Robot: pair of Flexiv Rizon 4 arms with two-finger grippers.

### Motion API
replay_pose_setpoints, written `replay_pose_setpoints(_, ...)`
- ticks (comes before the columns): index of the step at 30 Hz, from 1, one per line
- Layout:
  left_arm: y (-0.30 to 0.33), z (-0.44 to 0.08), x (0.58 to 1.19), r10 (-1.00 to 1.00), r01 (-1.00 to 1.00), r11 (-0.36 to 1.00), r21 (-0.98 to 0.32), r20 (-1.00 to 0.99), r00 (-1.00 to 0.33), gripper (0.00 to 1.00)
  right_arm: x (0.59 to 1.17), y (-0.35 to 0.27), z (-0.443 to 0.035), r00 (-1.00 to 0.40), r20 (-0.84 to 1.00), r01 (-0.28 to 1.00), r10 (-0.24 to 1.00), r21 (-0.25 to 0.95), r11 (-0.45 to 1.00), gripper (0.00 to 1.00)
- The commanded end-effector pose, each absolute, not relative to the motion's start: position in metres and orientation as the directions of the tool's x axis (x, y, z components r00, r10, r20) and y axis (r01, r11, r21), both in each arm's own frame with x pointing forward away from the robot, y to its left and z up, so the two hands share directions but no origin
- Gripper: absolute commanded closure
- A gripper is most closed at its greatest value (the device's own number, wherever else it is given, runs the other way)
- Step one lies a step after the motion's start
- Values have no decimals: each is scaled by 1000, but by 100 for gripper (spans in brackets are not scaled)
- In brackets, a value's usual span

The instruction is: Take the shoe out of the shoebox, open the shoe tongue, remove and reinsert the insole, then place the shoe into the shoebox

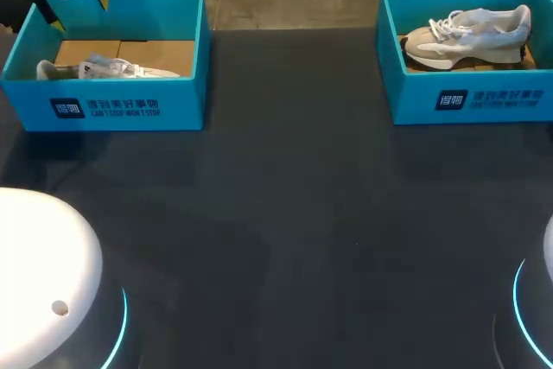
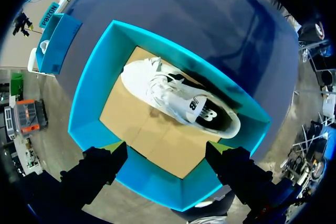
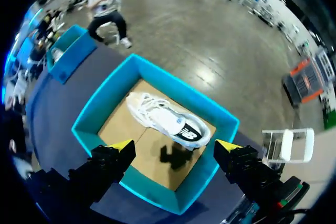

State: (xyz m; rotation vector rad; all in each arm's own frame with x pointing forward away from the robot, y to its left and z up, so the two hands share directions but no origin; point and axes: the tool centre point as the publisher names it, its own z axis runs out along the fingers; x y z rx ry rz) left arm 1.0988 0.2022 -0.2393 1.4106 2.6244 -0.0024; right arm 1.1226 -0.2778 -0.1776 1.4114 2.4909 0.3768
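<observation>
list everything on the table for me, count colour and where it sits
left shoebox: 1, teal, table's far left, no lid
right shoebox: 1, teal, table's far right, no lid
left shoe: 1, white, inside left shoebox by its near wall
right shoe: 1, white and beige, inside right shoebox
table: 1, dark, under both boxes
left gripper: 1, black, yellow-tipped fingers apart, above left shoebox
right gripper: 1, same colours, fingers apart, above right shoebox
</observation>
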Motion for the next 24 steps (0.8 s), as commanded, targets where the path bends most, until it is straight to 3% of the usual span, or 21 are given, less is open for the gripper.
replay_pose_setpoints(1, 202, -239, 1099, 829, 829, 554, 75, -142, -541, 0, 1137, -279, -186, -407, -92, 858, 909, 305, 414, 0)
replay_pose_setpoints(16, 202, -239, 1099, 829, 829, 554, 75, -142, -541, 0, 1148, -309, -225, -178, -8, 956, 984, 235, 175, 0)
replay_pose_setpoints(24, 202, -239, 1099, 829, 829, 554, 75, -142, -541, 0, 1148, -309, -225, -178, -8, 956, 984, 235, 175, 0)
